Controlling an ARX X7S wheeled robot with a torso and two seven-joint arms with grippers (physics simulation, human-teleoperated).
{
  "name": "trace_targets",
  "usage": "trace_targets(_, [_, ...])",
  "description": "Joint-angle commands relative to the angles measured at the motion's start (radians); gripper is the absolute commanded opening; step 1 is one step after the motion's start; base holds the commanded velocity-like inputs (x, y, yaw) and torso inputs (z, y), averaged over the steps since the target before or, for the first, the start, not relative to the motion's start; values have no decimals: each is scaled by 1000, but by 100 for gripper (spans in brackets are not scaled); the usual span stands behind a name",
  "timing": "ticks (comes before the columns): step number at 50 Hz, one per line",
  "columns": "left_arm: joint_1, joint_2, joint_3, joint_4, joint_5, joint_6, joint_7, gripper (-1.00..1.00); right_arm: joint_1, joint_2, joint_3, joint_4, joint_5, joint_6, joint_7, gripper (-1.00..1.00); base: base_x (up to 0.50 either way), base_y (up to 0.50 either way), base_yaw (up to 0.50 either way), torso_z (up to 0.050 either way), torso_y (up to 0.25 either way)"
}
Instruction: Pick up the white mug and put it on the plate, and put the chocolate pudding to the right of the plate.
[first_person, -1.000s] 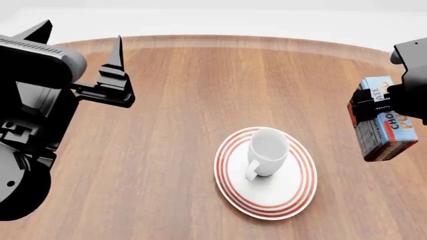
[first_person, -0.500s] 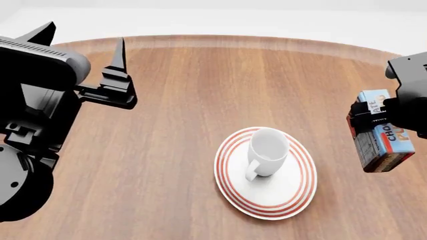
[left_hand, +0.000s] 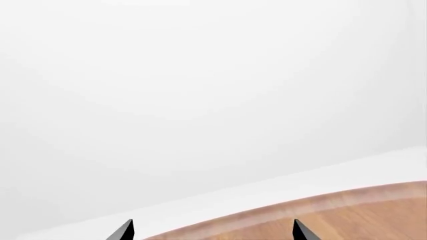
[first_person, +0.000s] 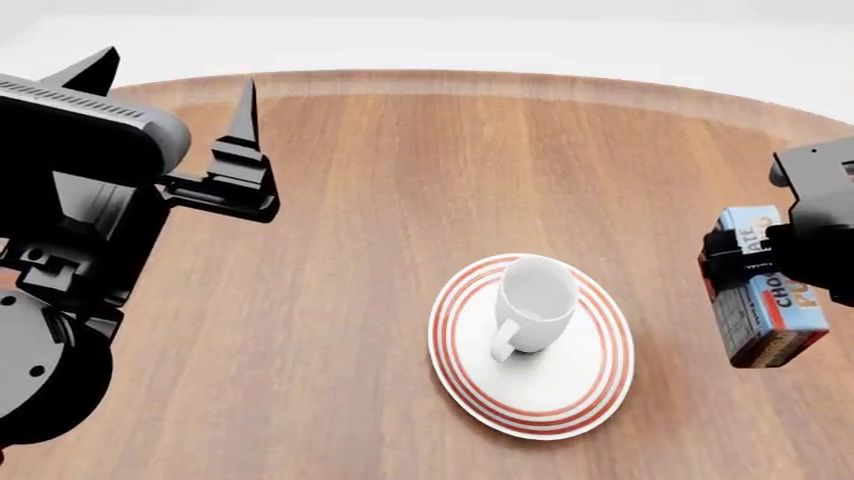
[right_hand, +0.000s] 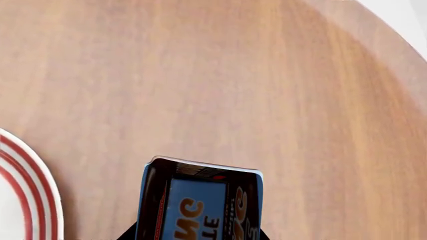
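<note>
The white mug (first_person: 535, 302) stands upright on the red-ringed plate (first_person: 574, 392) in the middle of the wooden table, handle toward me. My right gripper (first_person: 758, 255) is shut on the chocolate pudding (first_person: 765, 300) and holds it above the table to the right of the plate. In the right wrist view the chocolate pudding (right_hand: 202, 202) sits between the jaws, with the plate's rim (right_hand: 37, 187) off to one side. My left gripper (first_person: 174, 95) is open and empty, raised at the far left, well away from the mug. In the left wrist view only its two fingertips (left_hand: 125, 231) show.
The round wooden table (first_person: 374, 180) has its curved far edge (first_person: 441, 78) near the top of the head view, with pale floor beyond. The left arm's black body (first_person: 67, 250) fills the left side. The table's edge (right_hand: 380, 30) also shows in the right wrist view.
My right gripper has lowered the chocolate pudding slightly and kept its tilt about the same. My left gripper has drifted a little to the right. Mug and plate have not moved.
</note>
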Motion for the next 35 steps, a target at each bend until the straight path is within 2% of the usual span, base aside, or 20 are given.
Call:
trace_targets(1, [-3,20,-23,1,14,-14,24,100,-19,-31,13,18,-44,-25,-33,-100,0,0,0,0,0])
trace_targets(35, [4,34,-19,4,24,-23,25,100,-90,-51,35,85,-43,-106,-29,-100,0,0,0,0,0])
